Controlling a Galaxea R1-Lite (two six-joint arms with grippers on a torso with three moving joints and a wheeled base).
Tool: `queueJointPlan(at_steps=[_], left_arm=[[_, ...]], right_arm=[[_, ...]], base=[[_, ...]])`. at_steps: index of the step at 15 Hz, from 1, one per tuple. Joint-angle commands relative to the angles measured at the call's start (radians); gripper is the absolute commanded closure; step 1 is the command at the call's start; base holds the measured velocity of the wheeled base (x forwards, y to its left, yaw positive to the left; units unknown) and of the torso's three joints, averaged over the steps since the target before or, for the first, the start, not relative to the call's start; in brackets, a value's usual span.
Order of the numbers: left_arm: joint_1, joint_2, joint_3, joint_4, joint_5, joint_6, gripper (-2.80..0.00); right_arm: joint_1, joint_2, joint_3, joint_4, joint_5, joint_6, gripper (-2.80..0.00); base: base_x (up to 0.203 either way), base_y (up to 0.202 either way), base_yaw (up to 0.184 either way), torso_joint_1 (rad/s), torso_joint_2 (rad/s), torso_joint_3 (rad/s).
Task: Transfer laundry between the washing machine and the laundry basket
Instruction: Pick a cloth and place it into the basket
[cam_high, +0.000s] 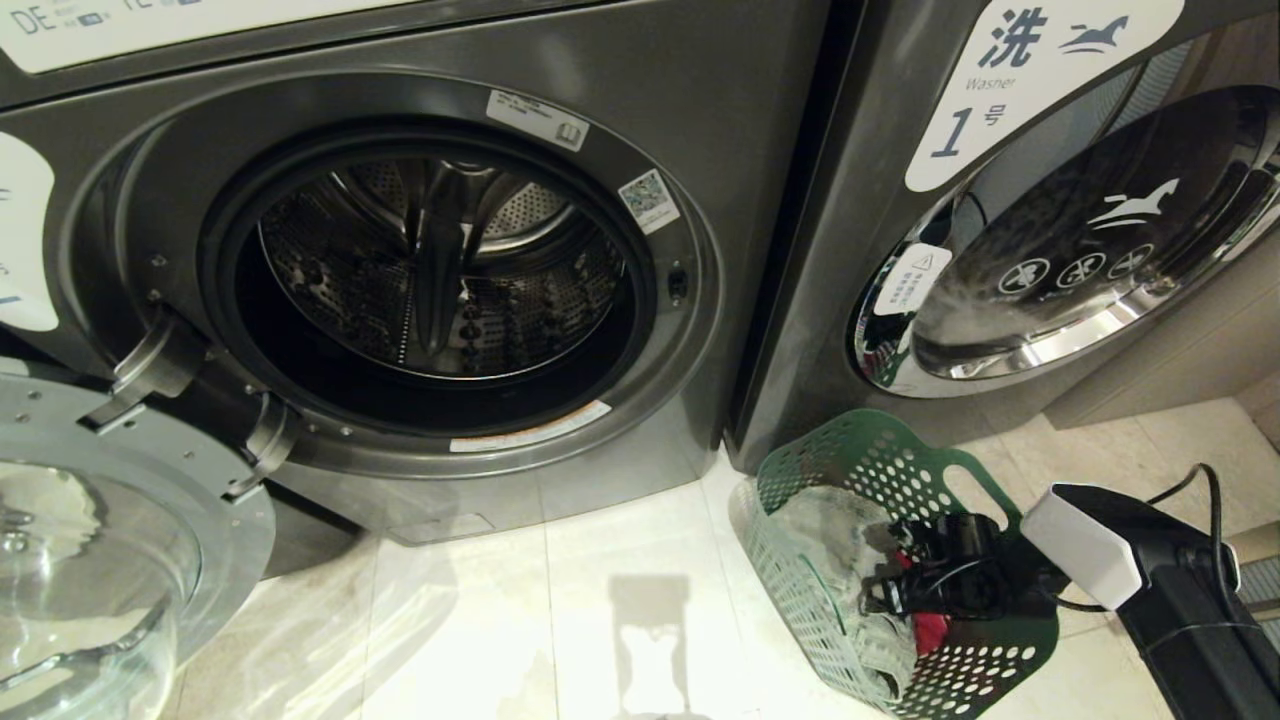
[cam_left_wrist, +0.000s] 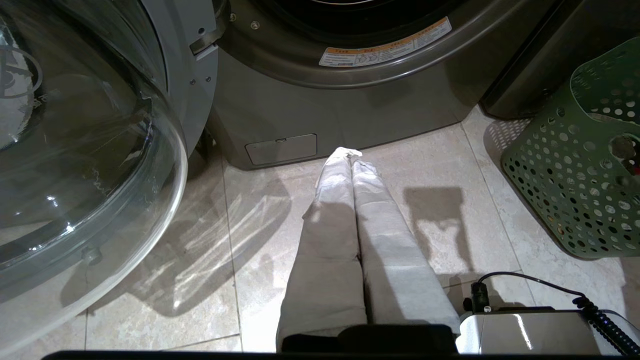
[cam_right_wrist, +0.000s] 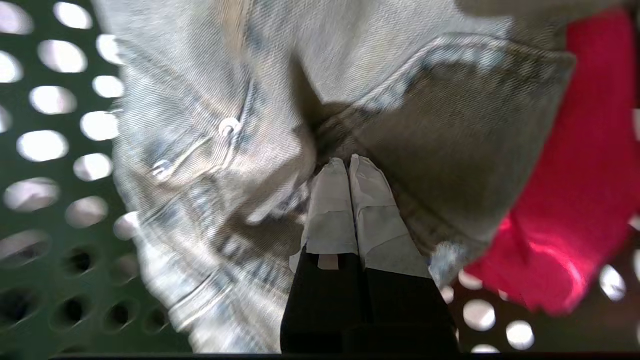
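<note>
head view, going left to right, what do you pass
open glass door → washing machine with its empty drum → laundry basket holding jeans, right claw reaching in → neighbouring machine labelled 1

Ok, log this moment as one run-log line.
right gripper: in basket, shut, empty, among jeans | left gripper: shut, empty, over floor | washer: door open | red cloth: in basket
</note>
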Motion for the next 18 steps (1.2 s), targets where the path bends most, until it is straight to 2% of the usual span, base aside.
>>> queueJointPlan(at_steps=[1,7,11,13,14,18], left_arm=[[0.000,0.002,0.000,0.000,0.000,0.000,0.00],[0.000,0.001,0.000,0.000,0.000,0.000,0.00],[0.000,0.002,0.000,0.000,0.000,0.000,0.00],[0.000,0.000,0.000,0.000,0.000,0.000,0.00],[0.000,0.002,0.000,0.000,0.000,0.000,0.00],[0.000,0.000,0.000,0.000,0.000,0.000,0.00]], right_arm=[[-0.003,-0.143,0.098,-0.004,0.005,0.001,0.00],[0.016,-0.410,0.374,-0.012,0.008,0.004,0.00],[0.025,-0.344,0.375,-0.127,0.004,-0.014,0.00],[0.023,-0.326,0.379,-0.044,0.005,-0.108,0.00],[0.012,-0.318,0.375,0.012,0.006,-0.156,-2.80],[-0.039,-0.303,0.373,0.105,0.029,-0.196,-2.80]], base=[[0.000,0.000,0.000,0.000,0.00,0.000],[0.000,0.000,0.000,0.000,0.00,0.000],[0.000,0.000,0.000,0.000,0.00,0.000],[0.000,0.000,0.000,0.000,0.00,0.000],[0.000,0.000,0.000,0.000,0.00,0.000],[0.000,0.000,0.000,0.000,0.00,0.000]])
